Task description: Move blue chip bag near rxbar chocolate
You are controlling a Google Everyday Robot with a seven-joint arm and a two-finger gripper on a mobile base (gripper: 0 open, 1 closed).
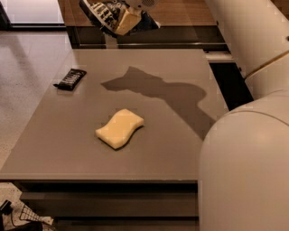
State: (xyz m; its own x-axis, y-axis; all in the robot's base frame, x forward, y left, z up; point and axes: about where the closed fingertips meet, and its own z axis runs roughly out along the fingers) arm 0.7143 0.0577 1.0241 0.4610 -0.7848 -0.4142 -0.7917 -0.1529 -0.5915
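Observation:
The blue chip bag (100,12), dark with white lettering, hangs in the air above the table's far edge, held by my gripper (125,19). The gripper is shut on the bag, with a pale yellowish finger (128,21) pressed against its right side. The rxbar chocolate (70,79), a slim black wrapper with white lettering, lies flat near the table's left edge, left of and below the bag. The shadow of the arm and bag falls across the middle of the grey table (171,149).
A pale yellow wavy sponge (119,128) lies on the table in front of the centre. My cream-coloured arm (244,153) fills the right side of the view. A wooden wall and dark ledge (180,40) run behind the table. Pale floor (27,67) lies to the left.

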